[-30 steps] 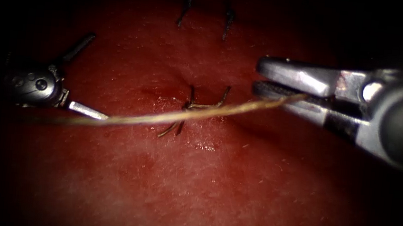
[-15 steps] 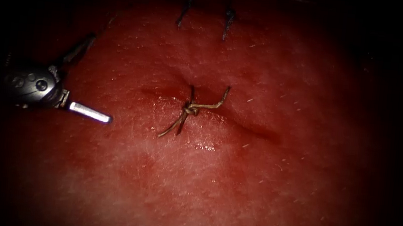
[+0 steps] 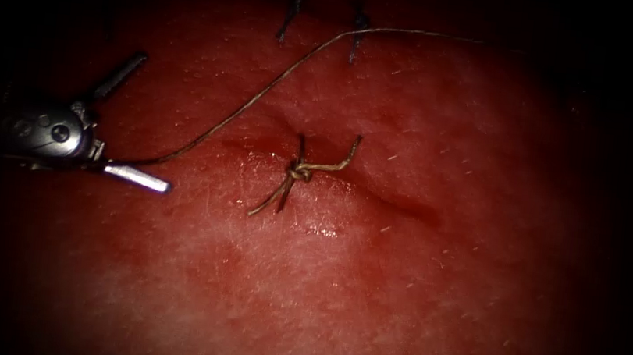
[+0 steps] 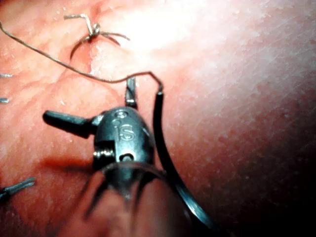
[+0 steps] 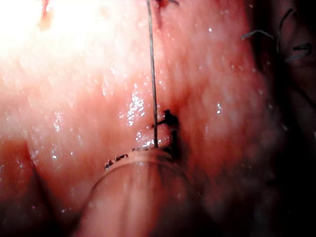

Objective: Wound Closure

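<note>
The knot (image 3: 300,173) sits on the cut (image 3: 378,192) in the tissue (image 3: 366,300), its cut ends (image 3: 350,151) splayed to either side. Left of the knot, well apart, lies the left tool (image 3: 127,123). The thread (image 3: 262,95) runs from beside that tool up behind the knot toward the right. The needle (image 4: 165,153) lies just beside the left tool, apparently not in the tissue.
</note>
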### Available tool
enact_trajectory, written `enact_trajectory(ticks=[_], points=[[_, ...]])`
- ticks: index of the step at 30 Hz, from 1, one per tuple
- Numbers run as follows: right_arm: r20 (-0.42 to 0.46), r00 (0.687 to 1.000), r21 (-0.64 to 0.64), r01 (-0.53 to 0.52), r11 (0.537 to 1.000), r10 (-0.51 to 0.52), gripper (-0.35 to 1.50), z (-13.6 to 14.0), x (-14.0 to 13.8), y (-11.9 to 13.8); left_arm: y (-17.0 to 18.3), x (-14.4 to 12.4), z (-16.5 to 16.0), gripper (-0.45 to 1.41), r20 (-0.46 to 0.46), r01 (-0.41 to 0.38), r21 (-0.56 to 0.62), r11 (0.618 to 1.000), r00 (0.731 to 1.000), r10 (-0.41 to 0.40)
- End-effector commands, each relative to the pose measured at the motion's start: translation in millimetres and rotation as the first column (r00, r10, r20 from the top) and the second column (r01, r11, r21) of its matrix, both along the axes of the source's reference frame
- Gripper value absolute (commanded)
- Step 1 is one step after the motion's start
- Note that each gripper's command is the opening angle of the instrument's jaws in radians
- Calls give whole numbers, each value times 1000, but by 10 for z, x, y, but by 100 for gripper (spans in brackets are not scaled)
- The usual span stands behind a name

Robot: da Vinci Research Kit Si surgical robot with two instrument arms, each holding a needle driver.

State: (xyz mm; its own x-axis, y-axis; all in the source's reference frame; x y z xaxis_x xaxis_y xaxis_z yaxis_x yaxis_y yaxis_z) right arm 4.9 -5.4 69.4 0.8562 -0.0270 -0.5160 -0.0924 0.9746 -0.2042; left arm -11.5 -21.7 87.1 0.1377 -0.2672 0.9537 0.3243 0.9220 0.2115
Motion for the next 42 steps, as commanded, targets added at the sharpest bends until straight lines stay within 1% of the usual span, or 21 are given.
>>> enact_trajectory(ticks=[1, 6, 9, 13, 15, 18, 19, 20, 22, 24, 27, 29, 31, 32, 34, 35, 36, 39, 40, 41, 42], points=[[60, 997, -5, -43, 999, 44, -35, 9, -16, -1, -3, 2, 3, 93, 6, -7, 4, 1000, 1000, 7], [109, 987, 10, -121, 993, 119, -35, 9, -45, -1, -3, 15, -5, 93, 7, -11, 11, 1000, 1000, 11], [110, 987, 10, -122, 993, 120, -35, 9, -48, -2, -5, 13, -7, 91, 12, -16, 11, 1000, 1000, 16], [94, 988, 19, -124, 992, 121, -35, 10, -46, -4, -13, 3, -13, 89, 105, -97, -11, 995, 990, 97], [92, 988, 20, -125, 992, 122, -35, 10, -44, -5, -19, -2, -18, 88, 168, -141, -34, 989, 975, 145], [85, 989, 22, -123, 992, 121, -35, 10, -42, -5, -23, -6, -25, 86, 256, -170, -61, 984, 950, 180], [86, 989, 21, -123, 992, 121, -35, 11, -42, -6, -23, -8, -30, 84, 284, -166, -65, 984, 942, 177], [86, 989, 21, -123, 992, 121, -35, 11, -42, -7, -22, -8, -32, 84, 288, -160, -63, 985, 942, 172], [86, 989, 20, -124, 992, 122, -35, 11, -42, -7, -21, -8, -34, 84, 290, -153, -60, 986, 943, 164], [86, 989, 18, -124, 992, 122, -35, 12, -42, -9, -15, -3, -38, 81, 278, -134, -46, 990, 950, 142], [86, 989, 17, -124, 992, 122, -35, 12, -43, -10, -8, 4, -42, 84, 246, -101, -26, 995, 964, 104], [90, 986, 23, -139, 990, 137, -35, 11, -49, -9, -4, 15, -45, 89, 233, -90, -16, 996, 968, 92], [124, 979, 12, -162, 987, 159, -35, 8, -61, -5, -5, 27, -45, 91, 201, -65, -30, 997, 977, 70], [124, 979, 12, -162, 987, 159, -35, 8, -61, -5, -5, 27, -45, 91, 201, -65, -30, 997, 977, 70], [170, 967, -10, -191, 982, 190, -35, 3, -76, 3, -5, 34, -45, 91, 186, -62, -27, 998, 980, 66], [255, 942, -50, -211, 976, 217, -35, -4, -92, 9, -4, 38, -44, 91, 178, -58, -32, 998, 982, 63], [255, 942, -50, -211, 976, 217, -35, -4, -92, 9, -4, 38, -44, 91, 178, -58, -32, 998, 982, 63], [305, 925, -72, -213, 974, 224, -35, -13, -113, 14, -2, 42, -43, 91, 160, -60, -34, 998, 985, 65], [336, 914, -88, -211, 974, 228, -35, -21, -129, 15, -1, 43, -42, 93, 153, -57, -39, 998, 986, 62], [336, 914, -88, -211, 974, 228, -35, -21, -129, 15, -1, 43, -42, 93, 153, -57, -39, 998, 986, 62], [340, 915, -85, -203, 976, 220, -35, -28, -142, 15, 0, 44, -41, 93, 150, -54, -39, 998, 987, 59]])
